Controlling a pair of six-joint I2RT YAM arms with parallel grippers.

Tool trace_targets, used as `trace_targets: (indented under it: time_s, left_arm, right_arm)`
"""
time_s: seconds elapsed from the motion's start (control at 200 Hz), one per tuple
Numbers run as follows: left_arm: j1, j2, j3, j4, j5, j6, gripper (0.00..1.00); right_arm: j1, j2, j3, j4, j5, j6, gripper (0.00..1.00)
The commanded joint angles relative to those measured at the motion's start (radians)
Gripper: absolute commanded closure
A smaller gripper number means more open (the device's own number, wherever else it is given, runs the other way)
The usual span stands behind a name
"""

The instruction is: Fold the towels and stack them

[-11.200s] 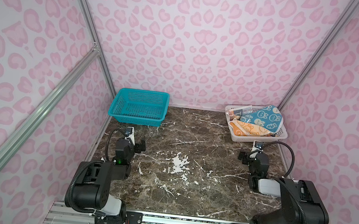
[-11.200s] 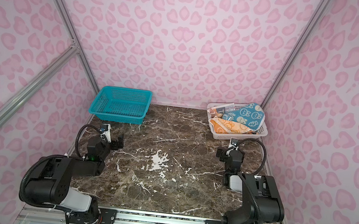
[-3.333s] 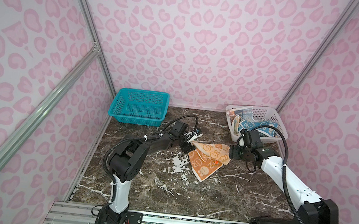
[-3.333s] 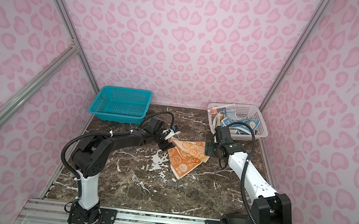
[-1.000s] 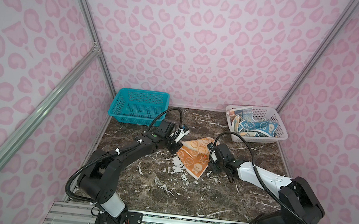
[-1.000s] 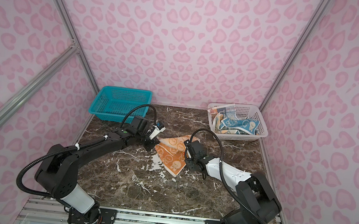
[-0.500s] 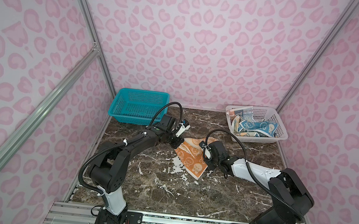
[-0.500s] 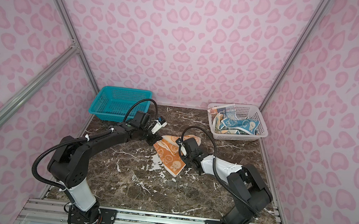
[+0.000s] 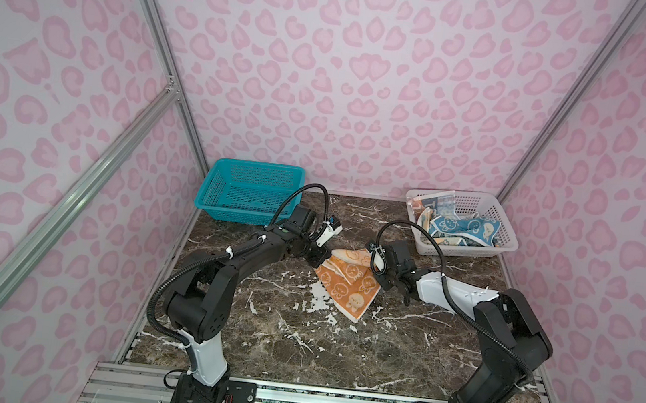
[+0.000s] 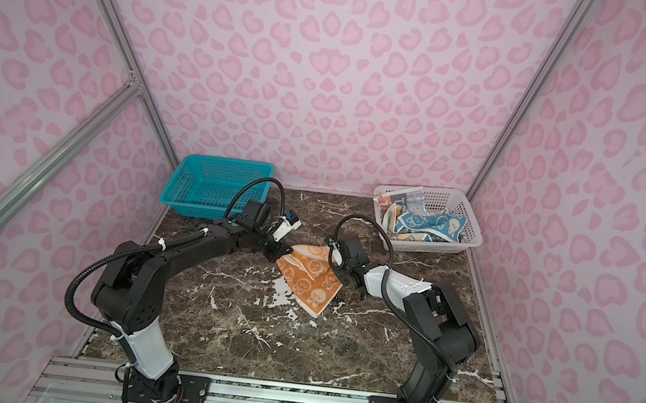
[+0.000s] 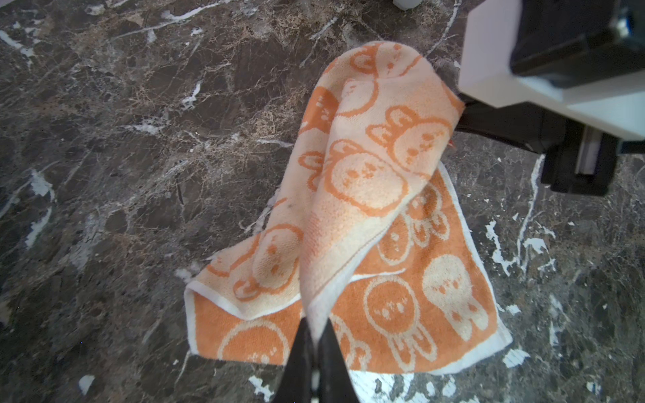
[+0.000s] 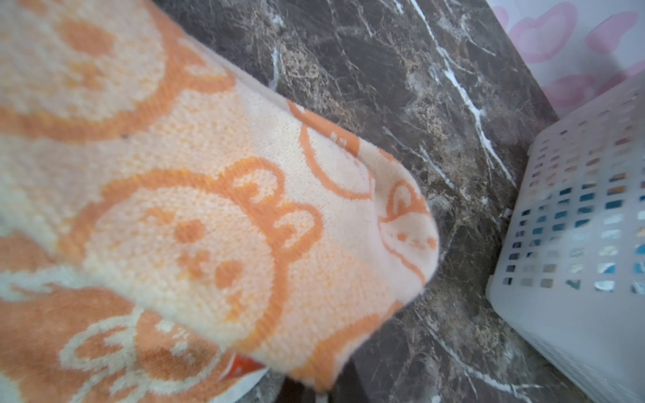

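My right hand (image 9: pixel 378 275) has just snapped shut on the orange towel (image 9: pixel 348 287) | left hand (image 9: pixel 316 258) pinches its other corner | towel stretched between both hands, lower half on the surface (image 9: pixel 296 333) | fold looks ready.

Looped terry cloth on the orange towel (image 11: pixel 366 181), soft and matt, with woven bunny figures and a smoother white hem. Under the orange towel, a polished marble-look tabletop (image 9: pixel 296 333), dark brown, glossy, white-veined, flaked in pale patches. Left of the orange towel in both top views, a teal basket (image 9: pixel 236 208) of perforated plastic with a slight sheen. To its right, a white basket (image 9: pixel 462 251) of like mesh plastic, with a terry blue towel (image 9: pixel 456 227) inside. Beside the orange towel, arms (image 9: pixel 248 252) of matt black and glossy white plastic. Behind, matt pink printed walls (image 9: pixel 350 68) and brushed aluminium rails (image 9: pixel 61 204).
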Motion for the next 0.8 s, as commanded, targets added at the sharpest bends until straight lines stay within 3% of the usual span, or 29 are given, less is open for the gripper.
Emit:
trace_targets:
  time_s: [0.0, 0.185, 0.285, 0.49, 0.56, 0.7, 0.795]
  left_arm:
    - [0.001, 0.010, 0.018, 0.005, 0.023, 0.003, 0.97]
    - [0.004, -0.024, 0.031, -0.025, 0.009, 0.012, 0.97]
    - [0.004, -0.081, 0.032, -0.063, -0.007, 0.029, 0.97]
    - [0.004, -0.252, -0.016, -0.192, -0.011, 0.092, 0.97]
    - [0.004, -0.306, -0.034, -0.266, -0.003, 0.108, 0.97]
    - [0.004, -0.395, -0.128, -0.295, -0.014, 0.116, 0.97]
    - [0.004, -0.365, -0.165, -0.261, -0.032, 0.081, 0.97]
  right_arm:
    - [-0.014, -0.012, 0.003, -0.018, -0.062, 0.010, 1.00]
    - [-0.042, -0.100, 0.040, -0.109, -0.216, 0.051, 1.00]
    - [-0.042, -0.140, 0.117, -0.275, -0.329, 0.046, 1.00]
    - [-0.021, -0.184, 0.230, -0.636, -0.694, -0.003, 1.00]
    - [0.013, -0.188, 0.238, -0.738, -0.751, -0.005, 1.00]
    - [0.047, -0.158, 0.177, -0.771, -0.860, 0.013, 1.00]
    - [0.046, -0.063, 0.160, -0.741, -0.876, 0.054, 1.00]
